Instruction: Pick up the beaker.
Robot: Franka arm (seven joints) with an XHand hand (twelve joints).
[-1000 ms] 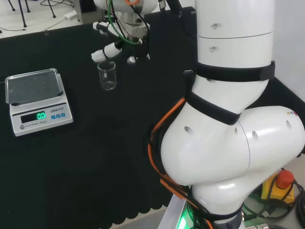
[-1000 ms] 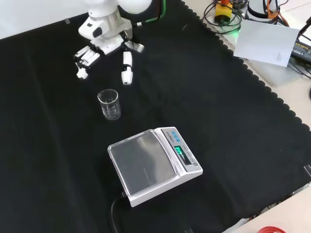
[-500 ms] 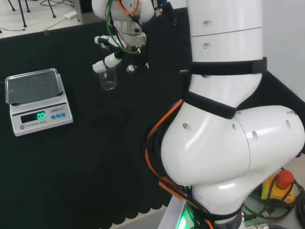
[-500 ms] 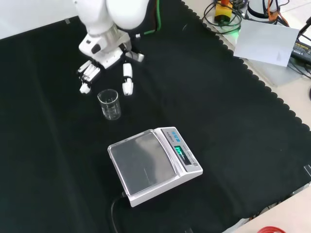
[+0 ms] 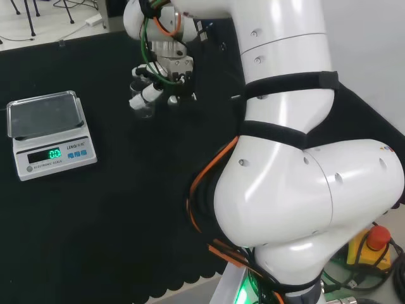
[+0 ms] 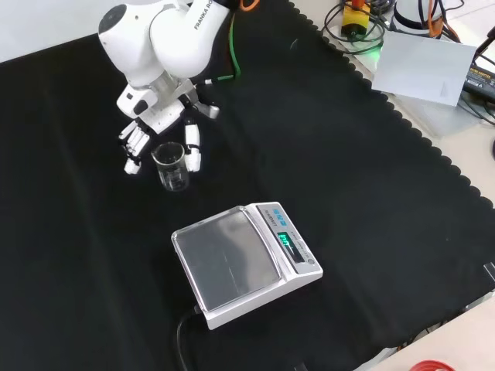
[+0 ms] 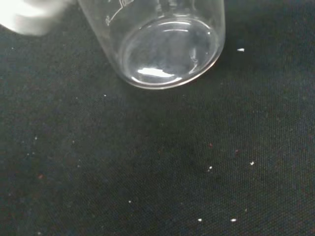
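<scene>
Front view: clear glass beaker (image 6: 172,165) upright on the black cloth (image 6: 325,162), up and left of the digital scale (image 6: 246,261); hand (image 6: 155,116) set over it, fingers (image 6: 133,144) spread on one side, thumb on the other, the glass between them; contact cannot be judged. Wrist view: beaker (image 7: 167,42) base close, apparently empty. Risk: uneven closing could tip or slide the light beaker; smooth glass may slip during lift.
</scene>
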